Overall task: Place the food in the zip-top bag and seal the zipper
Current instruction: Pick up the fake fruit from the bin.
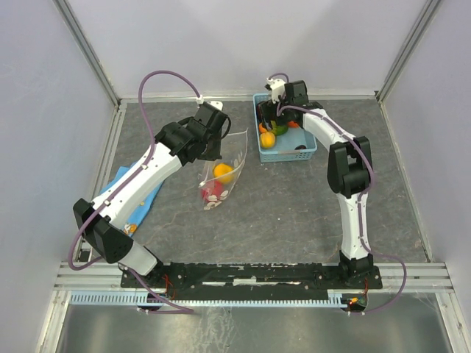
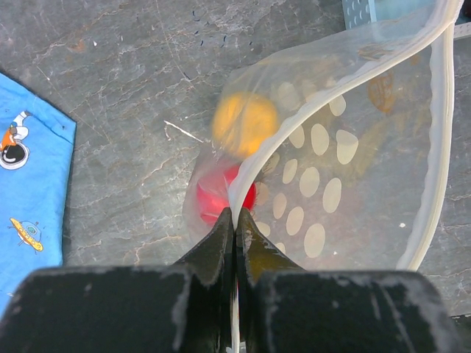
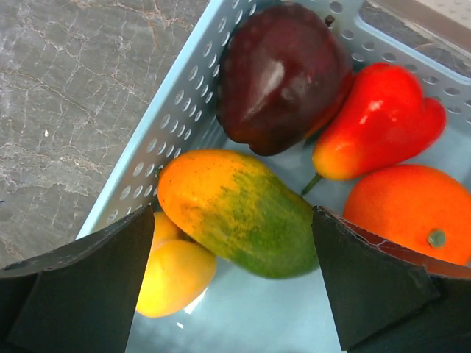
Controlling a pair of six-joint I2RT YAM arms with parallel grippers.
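The clear spotted zip-top bag point(image 1: 224, 165) lies mid-table with an orange fruit point(image 1: 223, 173) and a red fruit point(image 1: 211, 193) inside. My left gripper point(image 2: 235, 220) is shut on the bag's whitish zipper strip point(image 2: 434, 140) and holds the mouth open; the orange fruit point(image 2: 245, 123) and the red fruit point(image 2: 221, 195) show through the plastic. My right gripper point(image 3: 234, 246) is open over the light-blue basket point(image 3: 184, 110), its fingers either side of an orange-green mango point(image 3: 239, 209). A yellow fruit point(image 3: 176, 272), a maroon fruit point(image 3: 283, 70), a red pepper point(image 3: 379, 121) and an orange point(image 3: 412, 209) also lie in the basket.
A blue printed cloth point(image 1: 136, 195) lies left of the bag under my left arm; it also shows in the left wrist view point(image 2: 29, 191). The basket point(image 1: 305, 154) stands at the back, right of centre. Grey walls enclose the table on three sides.
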